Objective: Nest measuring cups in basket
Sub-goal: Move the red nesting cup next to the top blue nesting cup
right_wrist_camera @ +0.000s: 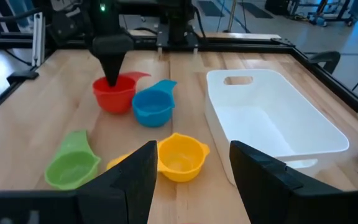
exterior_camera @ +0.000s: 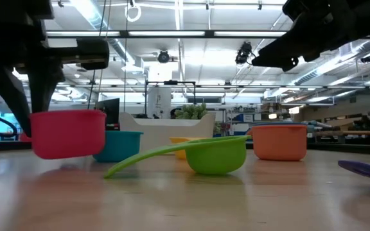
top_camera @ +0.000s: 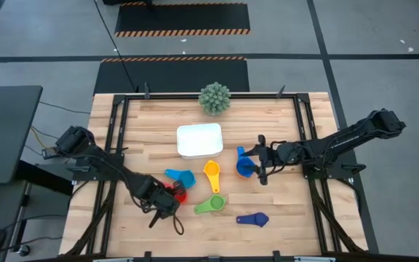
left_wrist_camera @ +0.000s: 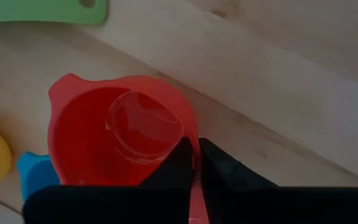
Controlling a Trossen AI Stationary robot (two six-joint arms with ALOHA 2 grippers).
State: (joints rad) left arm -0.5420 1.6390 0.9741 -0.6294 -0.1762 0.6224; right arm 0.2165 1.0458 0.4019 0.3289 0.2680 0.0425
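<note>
Right wrist view: light blue cup point(right_wrist_camera: 152, 107) touches the red cup point(right_wrist_camera: 114, 93), yellow cup point(right_wrist_camera: 179, 157) nearer the white basket point(right_wrist_camera: 272, 118). Left gripper point(left_wrist_camera: 197, 163) pinches the red cup's rim; right gripper point(right_wrist_camera: 191, 168) spread, empty.

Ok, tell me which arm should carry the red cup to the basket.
Left. The left gripper is already shut on the red measuring cup's rim. The right gripper hangs open above the table, holding nothing. The white basket has nothing in it.
</note>
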